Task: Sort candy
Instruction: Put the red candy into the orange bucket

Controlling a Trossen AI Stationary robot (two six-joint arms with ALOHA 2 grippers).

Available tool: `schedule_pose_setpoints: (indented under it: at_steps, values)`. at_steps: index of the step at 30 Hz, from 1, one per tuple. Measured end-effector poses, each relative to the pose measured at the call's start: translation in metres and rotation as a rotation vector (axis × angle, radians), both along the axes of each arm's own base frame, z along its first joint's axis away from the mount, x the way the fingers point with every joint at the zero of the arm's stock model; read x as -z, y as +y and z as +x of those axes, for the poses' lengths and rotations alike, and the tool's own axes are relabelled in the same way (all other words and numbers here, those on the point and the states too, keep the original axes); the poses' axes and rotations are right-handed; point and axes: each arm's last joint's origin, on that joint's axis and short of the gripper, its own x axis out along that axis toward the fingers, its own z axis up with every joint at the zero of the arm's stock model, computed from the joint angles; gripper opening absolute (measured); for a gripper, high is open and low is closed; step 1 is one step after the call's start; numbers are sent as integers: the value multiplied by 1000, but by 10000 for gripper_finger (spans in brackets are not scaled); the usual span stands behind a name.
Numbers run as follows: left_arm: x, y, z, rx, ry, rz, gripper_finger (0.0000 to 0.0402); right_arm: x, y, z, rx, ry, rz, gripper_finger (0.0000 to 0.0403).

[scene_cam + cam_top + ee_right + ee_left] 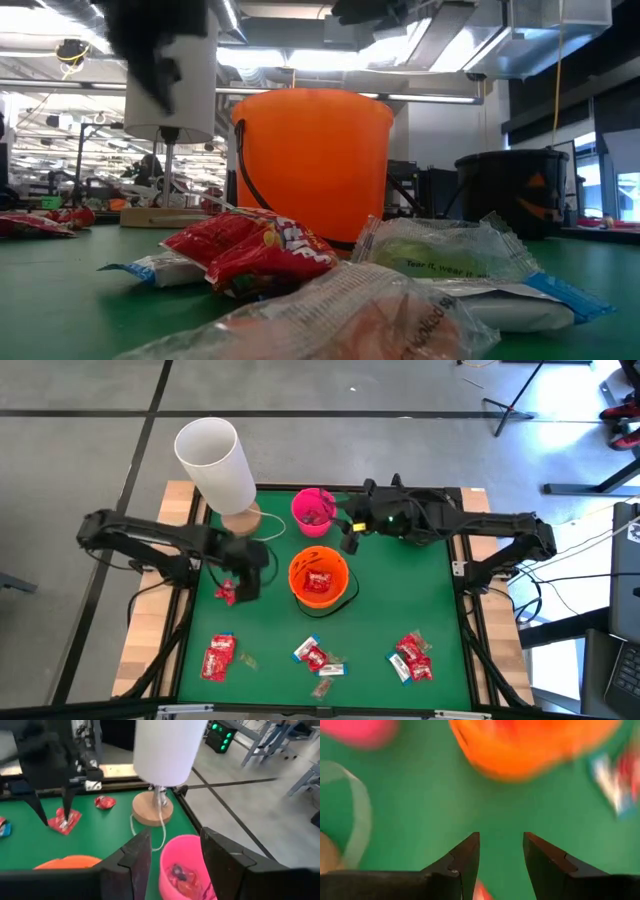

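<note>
Overhead, table-level, two wrist views

A clear candy wrapper (455, 262) bears faint print, roughly "Tear it, wear it"; another in front, roughly "Hooked on".

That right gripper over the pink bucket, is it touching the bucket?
Apart. In the right wrist view the right gripper hangs open above the pink bucket, with the rim and the candy inside showing between its fingers, nothing gripped.
</note>
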Motion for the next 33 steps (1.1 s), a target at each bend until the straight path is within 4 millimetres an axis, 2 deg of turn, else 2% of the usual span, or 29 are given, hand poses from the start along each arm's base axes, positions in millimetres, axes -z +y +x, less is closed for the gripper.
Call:
schedule_pose_setpoints:
  at_steps: [5, 13, 19, 21, 27, 33]
  values:
    - [17, -17, -4, 42, 193, 47, 141, 2, 12, -1, 7, 26, -20, 166]
    - [15, -35, -11, 67, 187, 94, 143, 4, 17, -1, -1, 48, -21, 166]
    - [20, -45, -14, 20, 222, 39, 180, 6, 17, -2, 1, 63, -17, 166]
    - [27, -45, -17, -8, 253, 21, 199, 6, 17, -2, 2, 64, -16, 166]
    - [66, -40, -30, -119, 405, -37, 250, 6, 17, -2, 2, 63, -16, 166]
    - [97, -38, -36, -189, 490, -21, 258, 6, 17, -2, 1, 61, -16, 166]
